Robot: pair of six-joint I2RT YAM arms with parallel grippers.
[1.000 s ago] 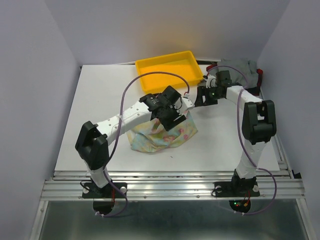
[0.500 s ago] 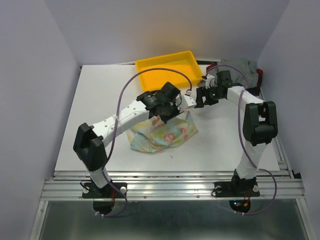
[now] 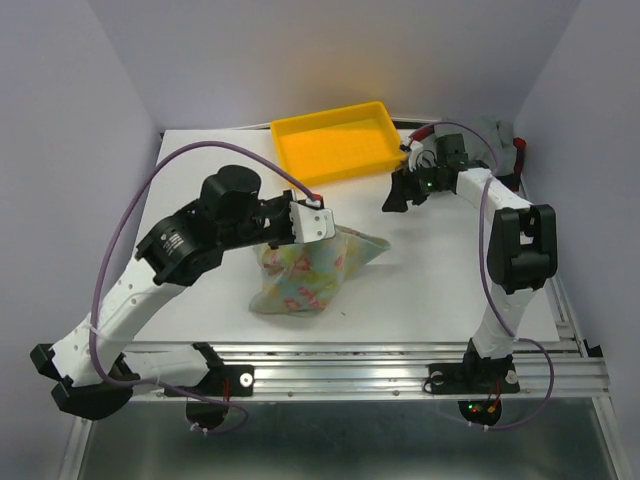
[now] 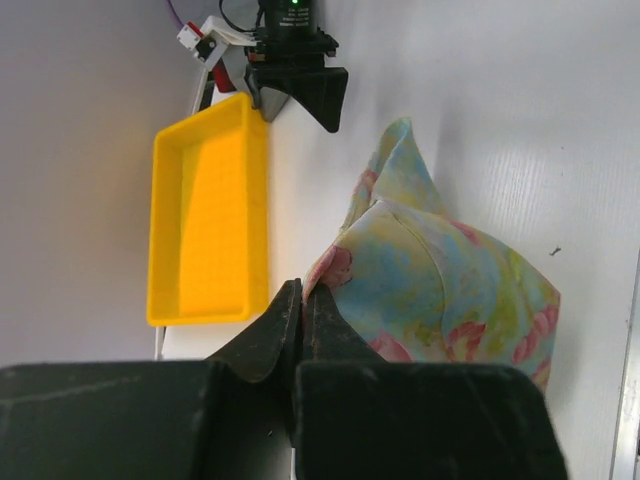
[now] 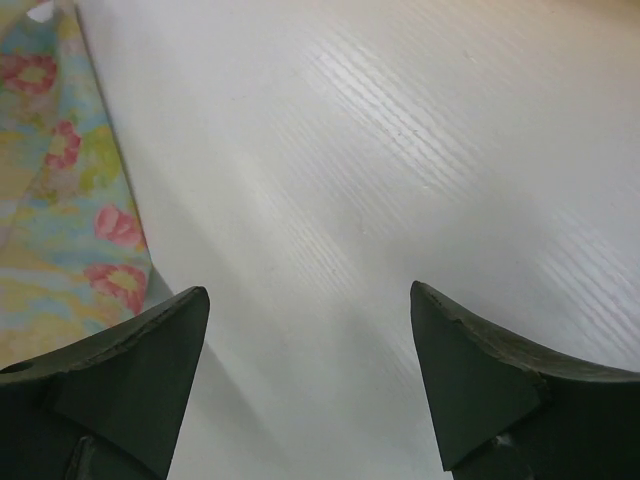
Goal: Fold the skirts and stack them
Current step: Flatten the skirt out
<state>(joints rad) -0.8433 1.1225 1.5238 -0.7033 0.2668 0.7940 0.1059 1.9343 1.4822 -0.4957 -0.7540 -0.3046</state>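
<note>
One skirt, the floral skirt [image 3: 310,270], is seen at the centre of the top view, crumpled on the white table [image 3: 200,170], with one edge lifted toward the left gripper [image 3: 318,222]. In the left wrist view the jaws are pressed together on a thin fold of that edge, so the cloth is judged to be clamped, though only by a small bite. The right gripper [image 3: 393,198] is held with its jaws wide apart above bare table, right of centre and just below the yellow tray [image 3: 335,150]; nothing is gripped by it. A grey skirt [image 3: 497,132] and a red patch beside it (probably the plaid skirt [image 3: 519,152], mostly hidden by the right arm) are bundled at the upper right of the table.

The pinch could be lost if the cloth is pulled hard, since so little fabric is caught. The skirt could be dragged as a heap rather than spread, because its lower part is not held down. A raised corner could be swept against the tray, which lies near.

The table is smooth and faintly grained, so little friction is to be expected. The space is closed in by plain pale walls [image 3: 80,100]; a metal rail [image 3: 350,365] is seen along the bottom of the frame.
</note>
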